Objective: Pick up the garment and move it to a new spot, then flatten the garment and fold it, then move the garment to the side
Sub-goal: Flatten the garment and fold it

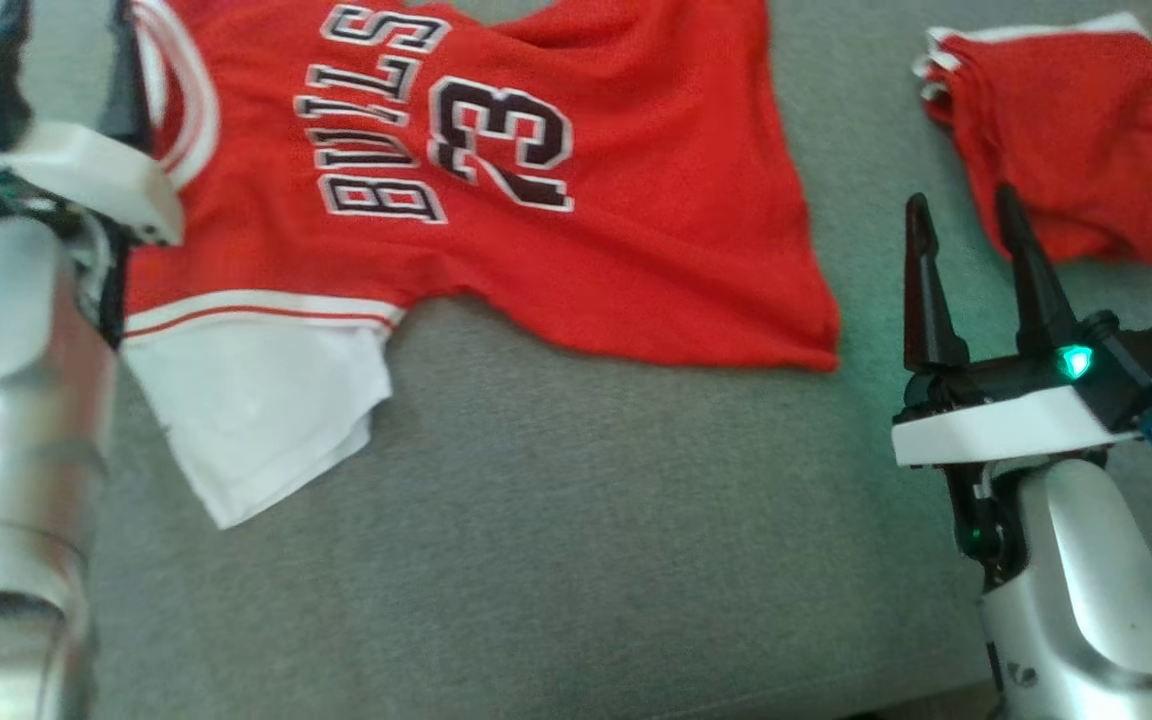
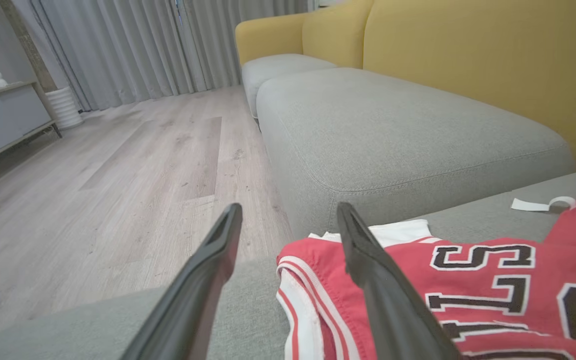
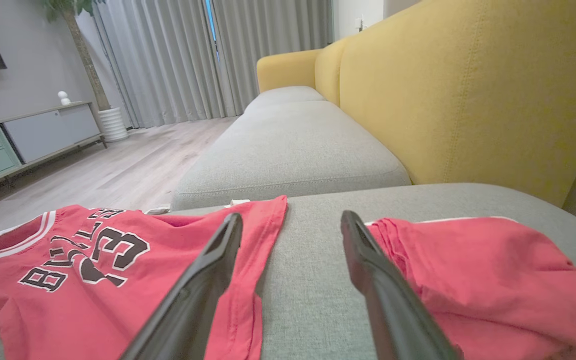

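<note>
My right gripper (image 1: 961,205) stands spread and empty in the head view, near the hem corner of the jersey (image 1: 536,230). The jersey lies face up and mostly opened out on the sofa seat (image 1: 536,560), with red shorts (image 1: 1066,140) beyond. I'd judge the placing done, the smoothing partial, and folding and setting aside not yet done.

In the left wrist view my left gripper (image 2: 289,212) is spread too and holds nothing. The jersey's striped neckline is right by one finger.

In the right wrist view, bare seat lies between the fingers, with the jersey on one side and the shorts on the other.
</note>
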### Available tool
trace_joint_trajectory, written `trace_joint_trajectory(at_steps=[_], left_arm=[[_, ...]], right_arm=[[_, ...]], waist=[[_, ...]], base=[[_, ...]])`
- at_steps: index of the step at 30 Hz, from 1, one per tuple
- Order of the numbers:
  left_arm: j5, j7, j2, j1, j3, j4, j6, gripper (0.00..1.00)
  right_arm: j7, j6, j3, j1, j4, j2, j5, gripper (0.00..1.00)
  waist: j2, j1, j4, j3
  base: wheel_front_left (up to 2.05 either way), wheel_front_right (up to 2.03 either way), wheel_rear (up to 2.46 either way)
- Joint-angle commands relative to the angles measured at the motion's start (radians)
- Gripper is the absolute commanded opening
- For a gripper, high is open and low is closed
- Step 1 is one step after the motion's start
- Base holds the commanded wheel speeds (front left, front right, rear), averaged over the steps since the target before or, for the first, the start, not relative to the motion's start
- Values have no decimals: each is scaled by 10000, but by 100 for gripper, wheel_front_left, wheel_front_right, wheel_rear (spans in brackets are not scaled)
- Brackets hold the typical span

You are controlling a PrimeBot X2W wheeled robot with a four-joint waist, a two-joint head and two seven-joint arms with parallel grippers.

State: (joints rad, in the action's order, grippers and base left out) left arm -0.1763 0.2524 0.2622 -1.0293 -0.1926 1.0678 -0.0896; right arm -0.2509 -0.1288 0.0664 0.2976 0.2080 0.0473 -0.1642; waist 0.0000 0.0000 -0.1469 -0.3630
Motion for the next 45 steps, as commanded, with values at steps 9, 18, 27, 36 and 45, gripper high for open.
trace_joint_trajectory(at_steps=[9, 18, 27, 36, 45], left_arm=[[-354, 91, -189, 2464, 393, -2744, -95, 100], [-854, 92, -1357, 5930, 760, -4943, 207, 100], [-1009, 93, -1824, 7306, 1083, -5929, 428, 100], [-982, -372, -1957, 7208, 533, -4782, 287, 100], [-984, -1481, -1962, 6745, 266, -3166, 532, 100]], right_arm=[[-109, -19, -1, -593, 278, 30, 250, 100], [-109, -19, -315, -1467, 1048, 30, 167, 100], [-109, -19, -253, -1502, 1323, 30, 83, 100], [-109, -19, -150, -1334, 1225, 30, 71, 100], [-109, -19, -168, -1260, 1130, 30, -39, 100]], waist=[[0, 0, 1626, 1398], [0, 0, 2398, 2386], [0, 0, 2266, 2593], [0, 0, 1913, 2394], [0, 0, 1524, 2093]], base=[[0, 0, 0], [0, 0, 0], [0, 0, 0], [0, 0, 0], [0, 0, 0]])
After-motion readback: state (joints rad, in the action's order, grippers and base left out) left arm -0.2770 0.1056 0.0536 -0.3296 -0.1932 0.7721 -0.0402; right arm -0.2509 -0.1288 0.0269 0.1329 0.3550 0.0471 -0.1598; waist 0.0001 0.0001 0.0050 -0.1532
